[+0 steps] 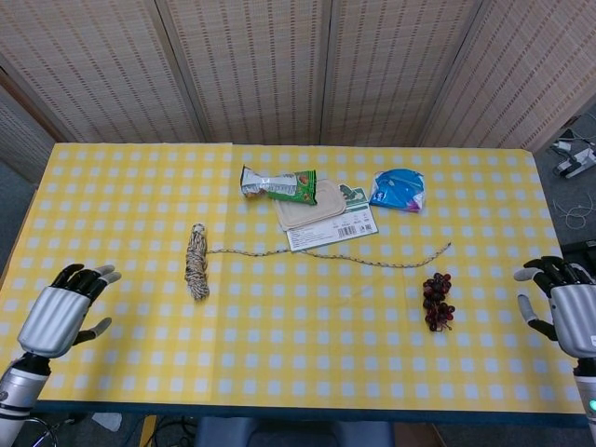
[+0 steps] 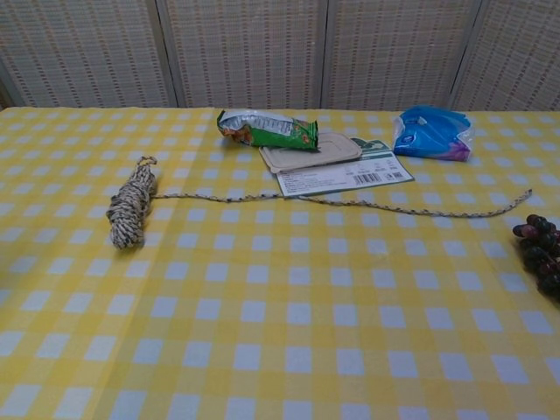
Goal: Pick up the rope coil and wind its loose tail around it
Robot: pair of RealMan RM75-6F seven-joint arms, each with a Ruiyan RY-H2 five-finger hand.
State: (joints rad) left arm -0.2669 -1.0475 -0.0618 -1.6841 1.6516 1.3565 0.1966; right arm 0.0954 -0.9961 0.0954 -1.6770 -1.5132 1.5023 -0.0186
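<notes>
Nearest, your left hand [image 1: 58, 317] and right hand [image 1: 568, 312] hover empty, fingers apart, at the counter's [image 1: 307, 363] front corners. Approach step: nothing grasped. Farther in, the rope coil [image 1: 196, 262] lies left of centre, its tail [image 1: 372, 260] trailing right. Reach left hand to it.

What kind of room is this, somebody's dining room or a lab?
Probably a lab test area set up like a home table. The checked tablecloth is boxed in by woven screens, loose cables lie on the floor beside it, and a robot hand waits at its edge.
</notes>
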